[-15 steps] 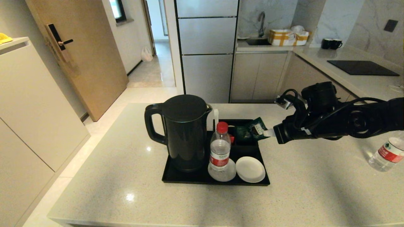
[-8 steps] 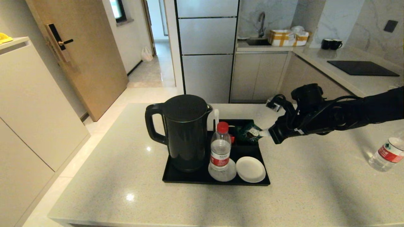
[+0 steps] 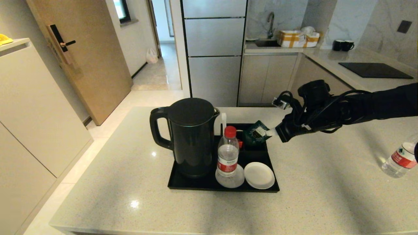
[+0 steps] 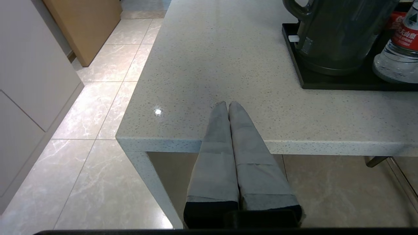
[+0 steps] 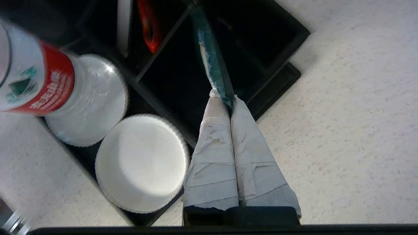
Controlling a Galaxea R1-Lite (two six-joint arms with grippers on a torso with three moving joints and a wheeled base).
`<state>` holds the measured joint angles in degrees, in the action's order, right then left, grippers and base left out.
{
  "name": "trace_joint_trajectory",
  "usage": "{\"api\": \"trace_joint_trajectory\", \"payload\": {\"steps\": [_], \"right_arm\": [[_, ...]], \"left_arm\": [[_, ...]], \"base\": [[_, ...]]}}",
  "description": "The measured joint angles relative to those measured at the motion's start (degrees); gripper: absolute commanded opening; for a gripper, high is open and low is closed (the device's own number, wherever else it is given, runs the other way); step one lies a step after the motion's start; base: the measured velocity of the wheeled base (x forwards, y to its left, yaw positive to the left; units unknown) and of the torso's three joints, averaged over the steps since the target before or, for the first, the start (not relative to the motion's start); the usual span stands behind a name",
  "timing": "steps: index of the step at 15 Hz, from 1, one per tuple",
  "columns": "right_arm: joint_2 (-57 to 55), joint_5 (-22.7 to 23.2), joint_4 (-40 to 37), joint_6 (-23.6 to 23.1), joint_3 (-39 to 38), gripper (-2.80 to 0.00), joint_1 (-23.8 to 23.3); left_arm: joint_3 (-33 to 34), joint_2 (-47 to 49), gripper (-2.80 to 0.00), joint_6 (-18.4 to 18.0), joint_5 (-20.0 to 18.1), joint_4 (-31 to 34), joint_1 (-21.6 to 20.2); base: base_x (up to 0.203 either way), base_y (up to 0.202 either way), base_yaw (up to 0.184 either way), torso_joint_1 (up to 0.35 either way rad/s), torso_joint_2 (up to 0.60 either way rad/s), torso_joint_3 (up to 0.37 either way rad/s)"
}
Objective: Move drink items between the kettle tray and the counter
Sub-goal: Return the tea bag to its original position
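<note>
My right gripper [image 3: 270, 132] [image 5: 224, 97] is shut on a dark green sachet [image 3: 256, 133] [image 5: 212, 62], holding it by one edge just above the divided compartments at the far end of the black kettle tray [image 3: 222, 187] [image 5: 277, 83]. A clear water bottle [image 3: 227, 153] [image 5: 36, 81] with red cap and label stands in the tray on a coaster. A second such bottle [image 3: 400, 158] stands upright on the beige counter [image 3: 326, 195] at the far right. My left gripper [image 4: 227, 104] hangs shut and empty at the counter's near left edge.
A tall black kettle [image 3: 191, 137] [image 4: 339, 29] fills the tray's left half. Two round white coasters [image 3: 259, 175] [image 5: 142, 163] sit at the tray's near end. A red packet [image 5: 147, 27] lies in one compartment. Bare counter stretches right of the tray.
My right gripper has carried the green sachet leftward and slightly down, from beside the tray's far right corner to over its compartments. The left arm has not moved.
</note>
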<state>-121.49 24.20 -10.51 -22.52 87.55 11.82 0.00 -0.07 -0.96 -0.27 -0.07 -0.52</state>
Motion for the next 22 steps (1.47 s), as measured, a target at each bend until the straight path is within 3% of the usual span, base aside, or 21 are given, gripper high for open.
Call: {"api": "trace_joint_trajectory", "payload": {"steps": [22], "right_arm": [[-0.3,-0.2,-0.3,1.1,-2.7,-2.80,2.7]], "left_arm": [[0.0,0.0,-2.80,0.0,0.0,0.0,0.0]], "base": [[0.000,0.000,0.000,0.000,0.00,0.000]]}}
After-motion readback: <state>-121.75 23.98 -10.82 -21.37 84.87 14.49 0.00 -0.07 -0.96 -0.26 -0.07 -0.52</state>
